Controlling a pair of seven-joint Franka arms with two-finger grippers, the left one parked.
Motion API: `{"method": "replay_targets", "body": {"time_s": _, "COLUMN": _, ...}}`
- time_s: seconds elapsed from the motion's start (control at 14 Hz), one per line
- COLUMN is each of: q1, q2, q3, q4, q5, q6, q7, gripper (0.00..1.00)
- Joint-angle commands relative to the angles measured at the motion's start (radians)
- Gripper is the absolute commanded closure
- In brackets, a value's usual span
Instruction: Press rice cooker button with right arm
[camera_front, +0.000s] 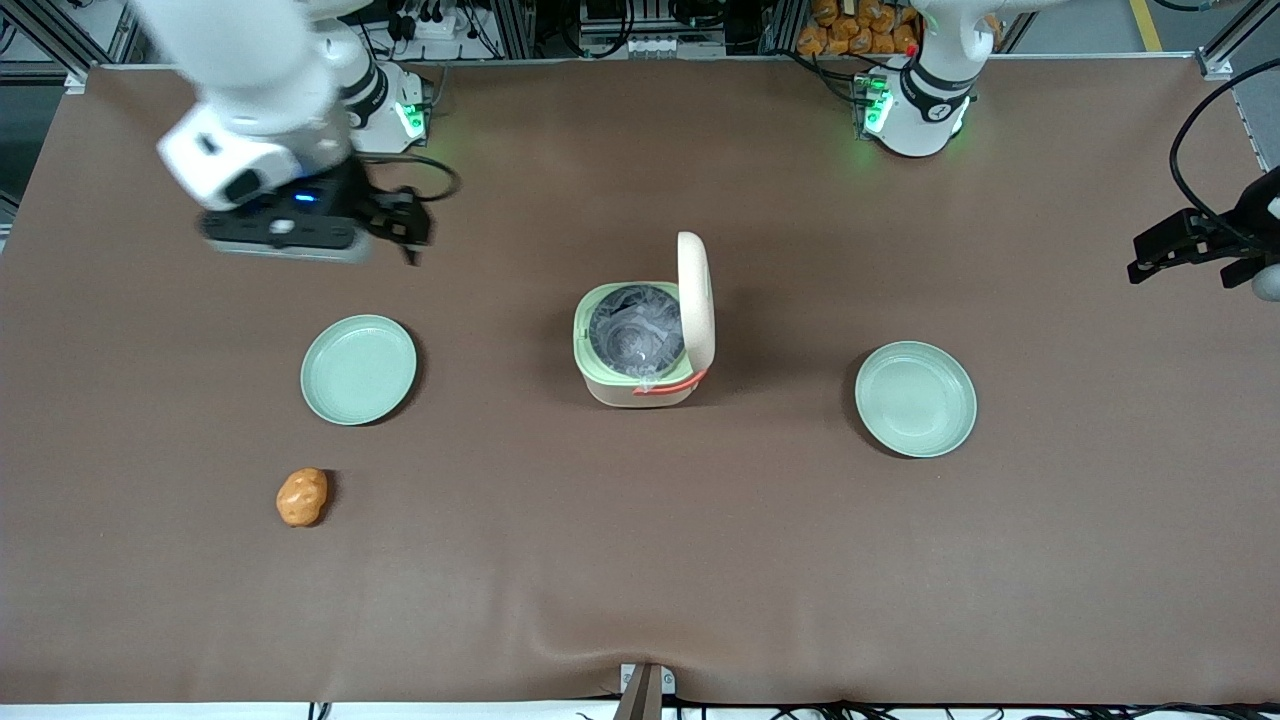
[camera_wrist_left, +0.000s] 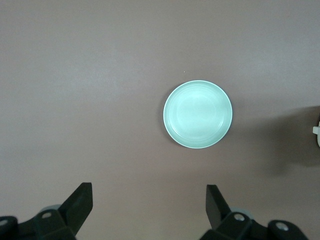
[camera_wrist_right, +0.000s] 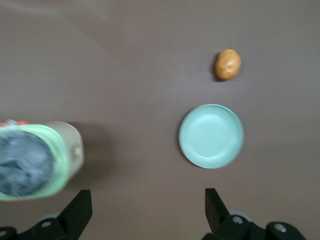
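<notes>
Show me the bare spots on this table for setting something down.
Widest: the cloth nearer the camera than the cooker. Also bare: between the cooker and each plate. Tighter between the potato and the plate above it. The gripper, fingers open, hangs above the cloth toward the working arm's end.

Brown table (camera_front: 640, 560), rice cooker (camera_front: 645, 345), two plates (camera_front: 358, 369), potato (camera_front: 302, 497), tool (camera_front: 405, 232) above

A matt brown cloth (camera_front: 640, 560) covers the table, creased at its near edge. The cream plastic rice cooker (camera_front: 645, 345) looks smooth; crinkled film lines its grey pot. 2 mint-green plates (camera_front: 358, 369) (camera_front: 915, 398) have a satin sheen. The black gripper (camera_wrist_right: 147, 210), jaws spread, looks like matt plastic.
</notes>
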Motion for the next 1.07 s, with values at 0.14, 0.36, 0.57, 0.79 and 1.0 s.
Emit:
{"method": "replay_targets", "body": {"time_s": 0.14, "q1": -0.03, "q2": -0.039, "q3": -0.136, "q4": 0.011, "q5": 0.025, "q6": -0.048, "q7": -0.141, "gripper": 0.0}}
{"method": "replay_targets", "body": {"time_s": 0.36, "q1": -0.032, "q2": -0.061, "q3": -0.248, "q4": -0.005, "q5": 0.051, "q6": -0.054, "q7": -0.316, "gripper": 0.0}}
{"method": "replay_targets", "body": {"time_s": 0.57, "q1": -0.07, "q2": -0.075, "q3": -0.299, "q4": -0.015, "q5": 0.059, "q6": -0.051, "q7": -0.431, "gripper": 0.0}}
{"method": "replay_targets", "body": {"time_s": 0.79, "q1": -0.136, "q2": -0.108, "q3": -0.314, "q4": -0.055, "q5": 0.131, "q6": -0.044, "q7": -0.491, "gripper": 0.0}}
{"method": "replay_targets", "body": {"time_s": 1.0, "q1": -0.138, "q2": -0.115, "q3": -0.343, "q4": -0.054, "q5": 0.127, "q6": -0.057, "q7": -0.549, "gripper": 0.0}}
